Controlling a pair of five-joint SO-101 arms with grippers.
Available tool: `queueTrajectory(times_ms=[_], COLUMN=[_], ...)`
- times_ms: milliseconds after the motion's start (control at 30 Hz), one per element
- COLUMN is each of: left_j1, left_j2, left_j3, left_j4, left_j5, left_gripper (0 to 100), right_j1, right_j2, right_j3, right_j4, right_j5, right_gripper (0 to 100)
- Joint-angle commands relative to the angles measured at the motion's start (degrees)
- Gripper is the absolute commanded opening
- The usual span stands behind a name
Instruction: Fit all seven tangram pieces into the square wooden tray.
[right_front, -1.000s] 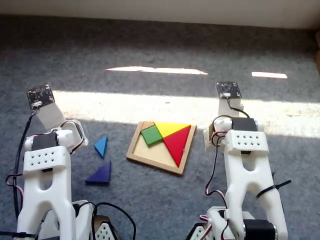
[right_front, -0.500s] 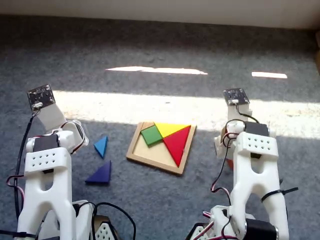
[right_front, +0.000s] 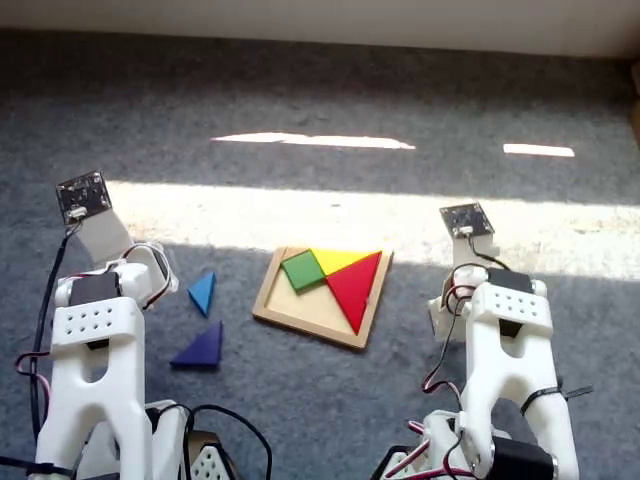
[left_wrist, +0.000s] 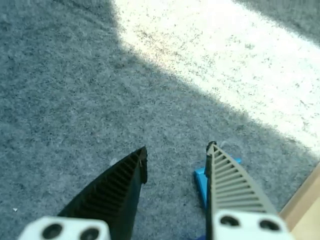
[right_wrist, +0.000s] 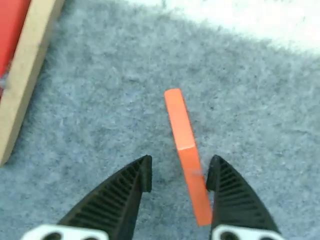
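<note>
Step in hand, as I read it: right hand (right_wrist: 181, 160) picks the orange piece (right_wrist: 182, 135); its fingers are spread, nothing gripped; the piece lies between them on the carpeted worktop (right_front: 300, 110), much closer to one finger than the other; it's seen edge-on, looks stood on edge or tilted, shape not readable.

To do it well: shift the hand sideways so the piece sits midway before closing, else the near finger will likely knock it flat; close on the two broad faces, not the thin edge; the carpet is soft, so go low enough to get real finger overlap; lift straight up before swinging toward the tray.

Wooden tray (right_front: 300, 303) sits between the two arms; green square (right_front: 302, 270), yellow triangle (right_front: 343, 258) and red triangle (right_front: 357, 287) are seated in its far and right part; bare wood is left along the near-left side; the orange piece needs to come in flat, so expect a re-orient on release.

Around: left hand (left_wrist: 177, 147) is also spread and holding nothing, low over the carpet, with the light blue triangle (right_front: 203, 292) just beside one finger, partly hidden behind it; dark blue triangle (right_front: 201, 346) lies near it, both left of the tray.

In the way: the tray's raised rim lies near the right hand on the path inward, so clear it with height; a bright sunlit band (right_front: 300, 215) crosses the carpet beyond the tray.
</note>
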Motion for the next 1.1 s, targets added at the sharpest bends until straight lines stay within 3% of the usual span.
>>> queueTrajectory(times_ms=[0,500,733,900,1067], left_j1=[-0.66,-0.84,-0.84,-0.66,-0.66], left_j2=[-0.92,-1.10,-1.10,-1.19,-1.19], left_j3=[-0.40,-0.40,-0.40,-0.40,-0.40], left_j4=[-0.97,-0.70,-0.70,-0.70,-0.70], left_j5=[0.35,0.35,0.35,0.35,0.35], left_gripper=[20,20,20,20,20], right_j1=[0.66,3.74,6.20,8.13,8.22], right_j2=[-0.31,0.13,12.00,15.25,11.82], right_j3=[-0.04,1.01,-0.13,-5.49,-5.58], right_j4=[-1.19,-4.18,-6.99,-6.90,-6.73], right_j5=[0.70,0.70,0.70,0.70,0.62], right_gripper=[12.8,12.7,12.2,3.9,2.6])
